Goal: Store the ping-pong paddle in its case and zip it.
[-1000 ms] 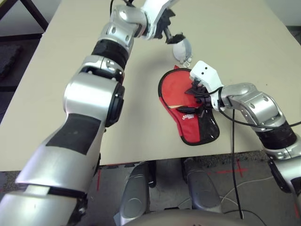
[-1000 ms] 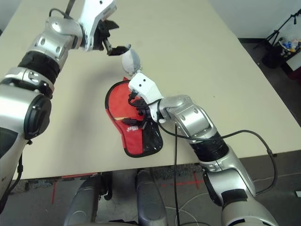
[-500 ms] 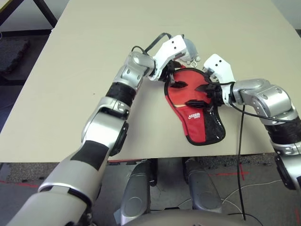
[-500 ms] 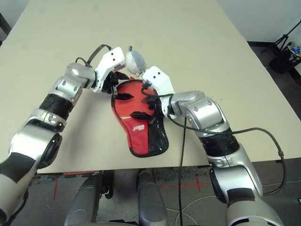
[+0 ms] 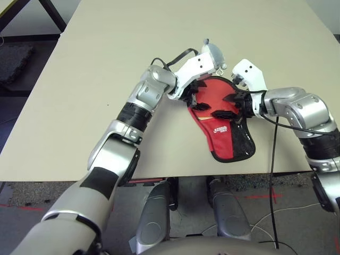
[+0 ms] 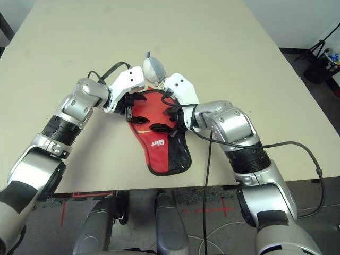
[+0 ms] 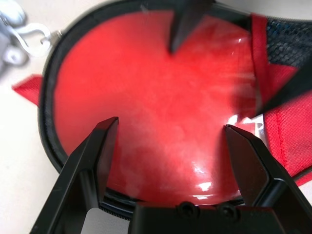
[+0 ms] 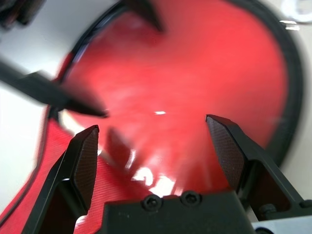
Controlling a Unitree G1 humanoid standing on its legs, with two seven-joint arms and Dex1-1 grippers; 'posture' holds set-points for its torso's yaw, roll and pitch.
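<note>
Where halves meet, end effectors [image 7: 170,122] open.

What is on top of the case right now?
Both hands, the left and the right, reach over the case with fingers open. The parts of its surface beneath them are bare, with nothing lying there.

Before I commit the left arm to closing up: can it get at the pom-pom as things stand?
Probably yes: the pom-pom lies just beyond the left gripper, nothing on top.
</note>
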